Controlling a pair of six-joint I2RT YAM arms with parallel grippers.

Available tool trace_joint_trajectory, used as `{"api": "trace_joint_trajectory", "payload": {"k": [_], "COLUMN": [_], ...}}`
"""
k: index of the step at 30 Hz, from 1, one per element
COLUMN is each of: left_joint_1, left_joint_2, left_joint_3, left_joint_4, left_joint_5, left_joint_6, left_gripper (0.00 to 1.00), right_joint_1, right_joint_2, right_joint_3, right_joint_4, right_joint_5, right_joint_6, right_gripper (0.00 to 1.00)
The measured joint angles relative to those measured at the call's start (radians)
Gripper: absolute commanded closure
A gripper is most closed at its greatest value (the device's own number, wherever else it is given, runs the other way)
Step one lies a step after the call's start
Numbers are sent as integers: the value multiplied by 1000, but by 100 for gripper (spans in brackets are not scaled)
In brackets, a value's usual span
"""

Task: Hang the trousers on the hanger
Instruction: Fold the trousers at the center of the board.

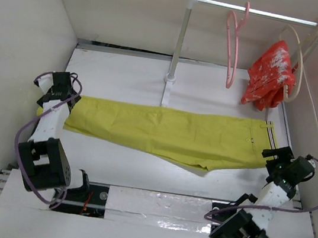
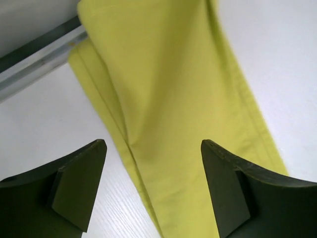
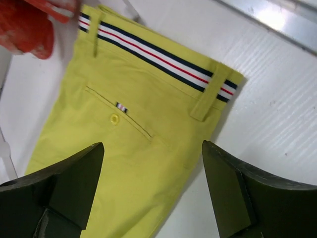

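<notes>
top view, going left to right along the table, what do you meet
left hand → trousers → right hand

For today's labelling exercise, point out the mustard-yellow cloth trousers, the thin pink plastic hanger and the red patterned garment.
mustard-yellow cloth trousers (image 1: 169, 133), top view, mid-leg cloth
thin pink plastic hanger (image 1: 231, 76), top view, lower end
red patterned garment (image 1: 269, 72), top view, its middle
</notes>
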Motion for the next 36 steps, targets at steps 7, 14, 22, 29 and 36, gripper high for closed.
{"api": "trace_joint_trajectory", "payload": {"k": [7,14,22,29,36], "left_joint_1": [-140,-475,-830,-921,-921], "left_joint_2": [-235,-359,-365,-375,-420], "left_joint_3": [-43,-114,-304,-485,-662], "left_joint_4": [72,191,297,382,406], "left_joint_5": [119,245,243,168,138], "left_joint_6": [13,-33,-99,-132,-176], "left_gripper": [71,100,100,100,100], "right_joint_1": [-33,-39,161,729,1097], "right_joint_2": [246,388,304,-157,-98], "right_joint_3": [-26,-18,-19,57,266], "right_joint_4": [39,186,230,72,-87], "right_joint_5": [6,2,33,163,275], "right_joint_6": [-3,36,40,38,47], "right_gripper": [17,49,100,100,100]}}
